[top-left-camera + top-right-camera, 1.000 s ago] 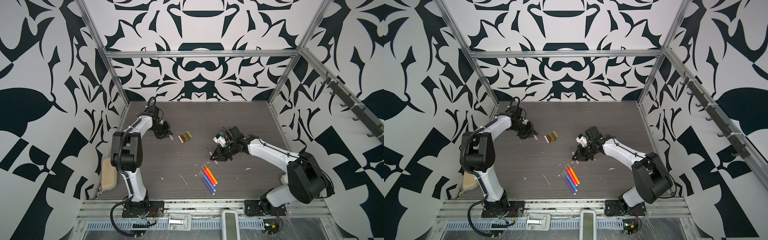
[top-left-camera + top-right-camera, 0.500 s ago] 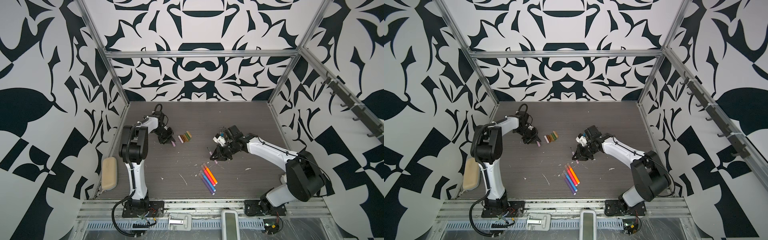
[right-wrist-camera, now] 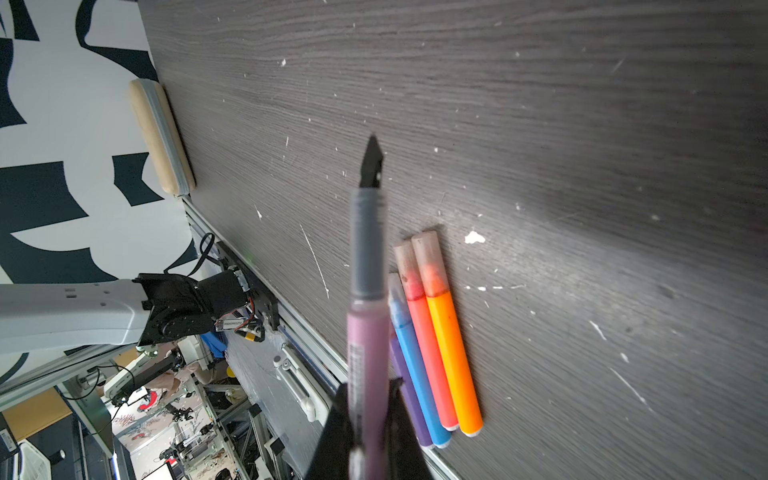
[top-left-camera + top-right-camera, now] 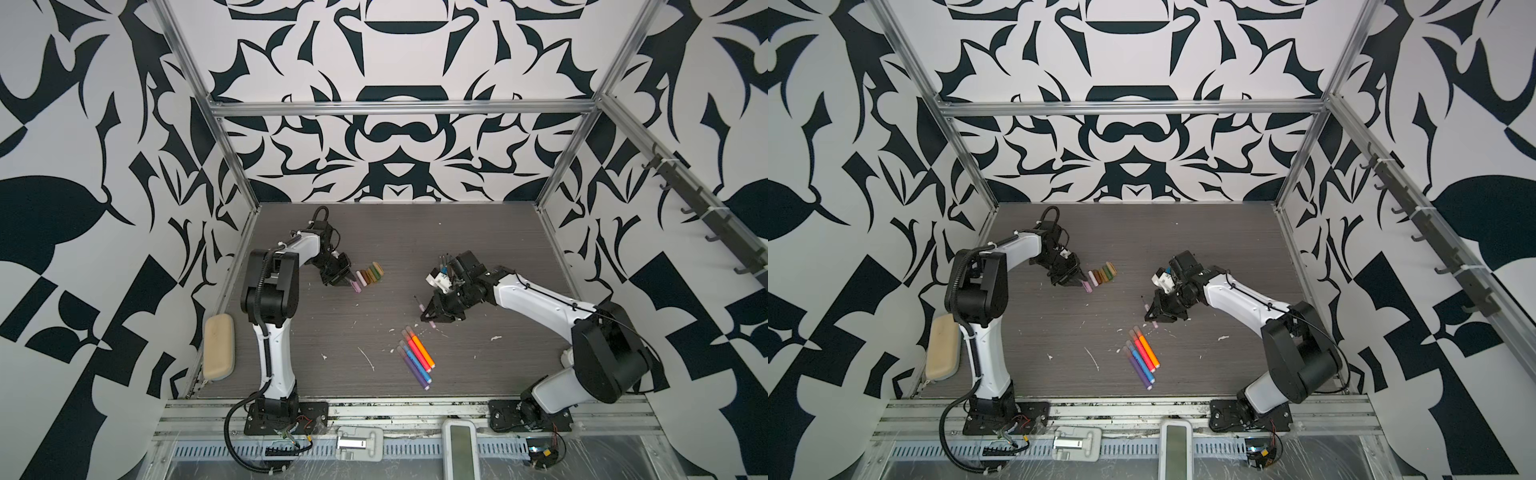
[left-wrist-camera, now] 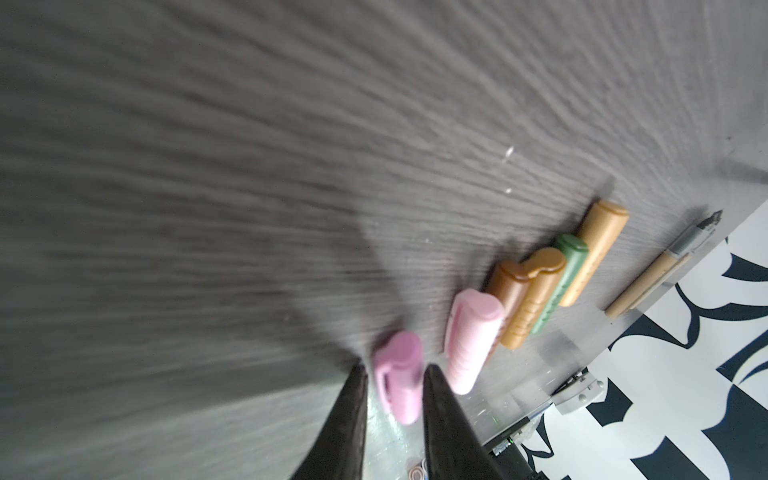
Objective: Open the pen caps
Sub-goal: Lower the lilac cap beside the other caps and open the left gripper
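A row of short pen caps (image 4: 369, 276) (image 4: 1103, 274) lies left of the table's centre: tan, olive, brown and pale pink (image 5: 471, 345). At its near end lies a darker pink cap (image 5: 401, 376) (image 4: 356, 286). My left gripper (image 5: 392, 370) (image 4: 344, 283) (image 4: 1076, 283) straddles that cap, slightly open, with a gap on one side. My right gripper (image 3: 370, 388) (image 4: 429, 318) (image 4: 1153, 316) is shut on an uncapped pink pen (image 3: 365, 332) with a grey neck and black tip, held above the table.
Several coloured pens (image 4: 415, 358) (image 4: 1142, 357) (image 3: 436, 332) lie side by side toward the front centre, below my right gripper. A beige pencil case (image 4: 219, 352) (image 4: 942, 353) (image 3: 160, 137) sits at the left edge. A tan pen body (image 5: 648, 282) lies beyond the caps.
My left gripper has swung forward and right to the near end of the cap row with the pink cap, and its jaws have eased apart. The right arm has stayed still.
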